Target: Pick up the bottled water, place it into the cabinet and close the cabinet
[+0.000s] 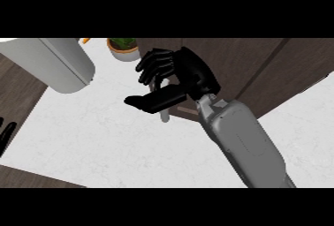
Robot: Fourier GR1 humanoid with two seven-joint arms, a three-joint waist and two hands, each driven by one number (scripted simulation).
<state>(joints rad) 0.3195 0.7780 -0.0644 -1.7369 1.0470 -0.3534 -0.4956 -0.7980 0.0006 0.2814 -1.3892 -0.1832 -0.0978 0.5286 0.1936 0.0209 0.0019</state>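
Note:
My right hand (186, 73) is over the middle of the counter, against the dark brown cabinet (261, 66) at the upper right. Its fingers are curled and its thumb (153, 100) lies across below them. A slim pale bar (163, 115), which looks like the cabinet door's handle, runs between fingers and thumb and sticks out below the thumb. The bottled water does not show anywhere; the hand and forearm (244, 145) hide part of the cabinet front. At the left edge, only the fingers of my left hand (5, 134) show, straight and still.
A large pale grey rounded object (55, 62) lies at the upper left of the white counter (111, 141). A small potted plant (124, 47) stands at the back, with an orange thing (85, 40) beside it. Dark wood borders the counter at left.

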